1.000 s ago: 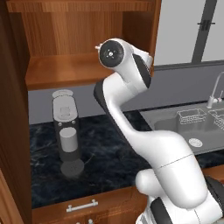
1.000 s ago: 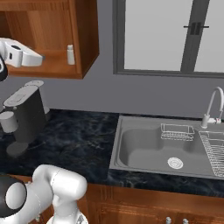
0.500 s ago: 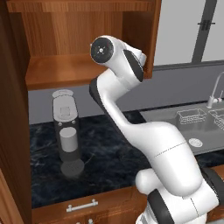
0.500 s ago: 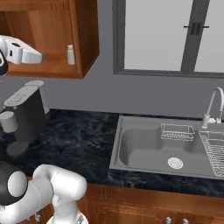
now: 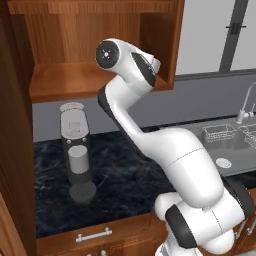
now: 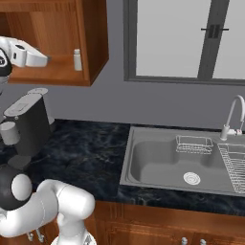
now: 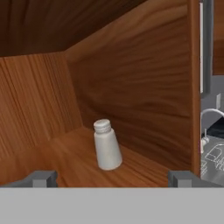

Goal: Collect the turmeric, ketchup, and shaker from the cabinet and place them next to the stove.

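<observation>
— What do you have, biggest first?

— I see the cabinet (image 6: 91, 45) open on the wall, reddish-brown wood. Under it, the dark marbled surface (image 6: 86, 153) carries a grey coffee machine (image 5: 76, 150), and a steel sink (image 6: 182, 162) sits to the right below the window.

— And the jaws?

— My gripper (image 7: 111, 178) is up at the cabinet's shelf; the 2 fingertips (image 7: 41, 178) stand wide apart, holding nothing.

— Any task item?

— 1 whitish tapered shaker (image 7: 106, 145) stands upright on the shelf, near the right wall. I can read no label on it.
</observation>
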